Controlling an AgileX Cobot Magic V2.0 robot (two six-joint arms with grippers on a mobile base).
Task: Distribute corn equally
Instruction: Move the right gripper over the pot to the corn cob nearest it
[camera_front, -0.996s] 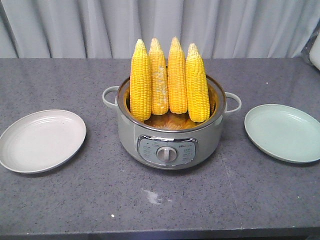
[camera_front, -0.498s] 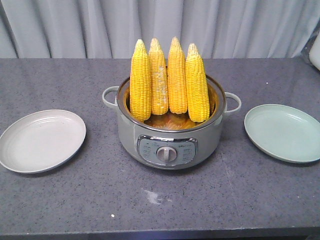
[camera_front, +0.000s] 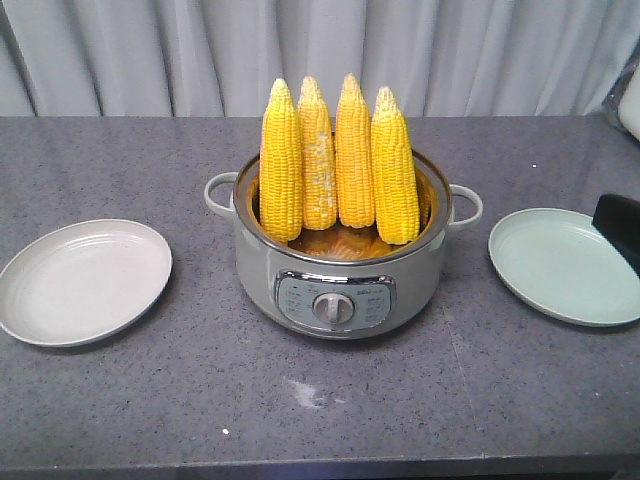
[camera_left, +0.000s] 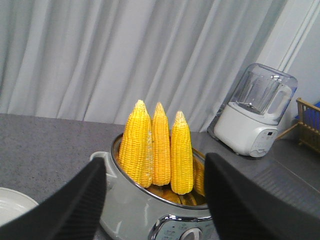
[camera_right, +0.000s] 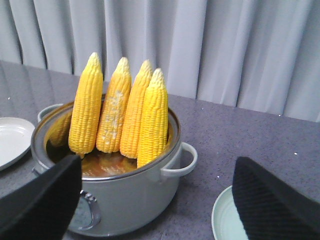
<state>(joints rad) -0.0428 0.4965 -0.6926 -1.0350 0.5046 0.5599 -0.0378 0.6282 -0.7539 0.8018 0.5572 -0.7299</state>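
On the grey bench (camera_front: 120, 400), at its middle, stands a round grey pot (camera_front: 340, 275) with a dial on its front and a handle on each side. Toward the left edge lies a pale plate (camera_front: 85, 282), and toward the right edge a green plate (camera_front: 555, 265). Both plates are well apart from the pot. A blender (camera_left: 255, 115) stands near the bench's back edge. The corn (camera_front: 338, 160), four yellow cobs, stands upright in the pot, side by side with tips up. The second cob from the left has whitish patches. The left claw (camera_left: 155, 167) hangs in front of the pot, fingers spread wide with nothing between them. The right claw (camera_right: 157, 170) is also spread wide and holds nothing. It is near the pot's right side, and in the front view a black part of it shows over the green plate's rim at the right edge.
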